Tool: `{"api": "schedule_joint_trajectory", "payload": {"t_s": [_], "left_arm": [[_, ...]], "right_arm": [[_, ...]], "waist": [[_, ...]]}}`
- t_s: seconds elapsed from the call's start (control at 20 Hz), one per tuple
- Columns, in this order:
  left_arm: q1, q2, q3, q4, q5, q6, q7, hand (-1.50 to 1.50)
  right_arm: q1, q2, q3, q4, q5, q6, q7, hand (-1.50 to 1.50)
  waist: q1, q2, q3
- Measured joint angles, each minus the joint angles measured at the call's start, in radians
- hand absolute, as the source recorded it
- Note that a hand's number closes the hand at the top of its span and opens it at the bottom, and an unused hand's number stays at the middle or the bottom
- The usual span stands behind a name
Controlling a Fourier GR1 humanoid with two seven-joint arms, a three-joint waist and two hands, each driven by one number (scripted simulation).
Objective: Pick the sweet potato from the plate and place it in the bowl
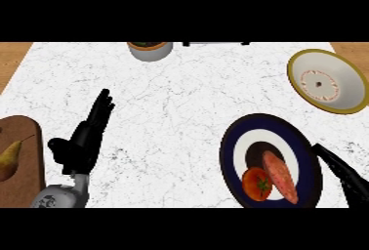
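Sweet potato (281,177) on plate (234,146) beside tomato (257,183); right hand (346,177) fingers straight at plate rim; bowl (346,73) apart.

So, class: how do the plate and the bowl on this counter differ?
The plate is dark blue with a white ring around a dark centre; the bowl is cream with a yellow rim. The plate carries a sweet potato and a tomato; the bowl holds nothing. Both are round and sit at the right.

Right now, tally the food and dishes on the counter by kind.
Orange sweet potato: 1
Red tomato: 1
Yellow-brown pear: 1
Dark blue and white plate: 1
Yellow-rimmed white bowl: 1
Grey pot: 1
Wooden board: 1
Total: 7
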State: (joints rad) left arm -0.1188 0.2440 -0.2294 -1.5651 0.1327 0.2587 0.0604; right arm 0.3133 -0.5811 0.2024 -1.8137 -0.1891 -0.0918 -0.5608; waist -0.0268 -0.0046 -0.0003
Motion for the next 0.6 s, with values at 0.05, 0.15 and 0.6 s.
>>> {"api": "schedule_joint_trajectory", "payload": {"t_s": [0.05, 0.15, 0.6], "left_arm": [[-0.006, -0.002, 0.002, 0.006, -0.001, -0.003, 0.0, 0.0], [-0.032, -0.006, 0.01, 0.017, -0.001, -0.007, 0.011, 0.0], [-0.036, -0.026, 0.018, 0.045, -0.016, -0.035, -0.009, 0.0]], "right_arm": [[0.011, -0.02, -0.02, -0.031, 0.005, -0.01, 0.035, -1.5], [0.022, -0.06, -0.055, -0.1, 0.011, -0.027, 0.128, -1.5], [0.0, -0.195, -0.11, -0.252, 0.01, 0.035, 0.528, -1.5]], "waist": [[0.002, 0.001, 0.0], [0.005, 0.002, -0.001], [0.024, 0.004, -0.001]]}}
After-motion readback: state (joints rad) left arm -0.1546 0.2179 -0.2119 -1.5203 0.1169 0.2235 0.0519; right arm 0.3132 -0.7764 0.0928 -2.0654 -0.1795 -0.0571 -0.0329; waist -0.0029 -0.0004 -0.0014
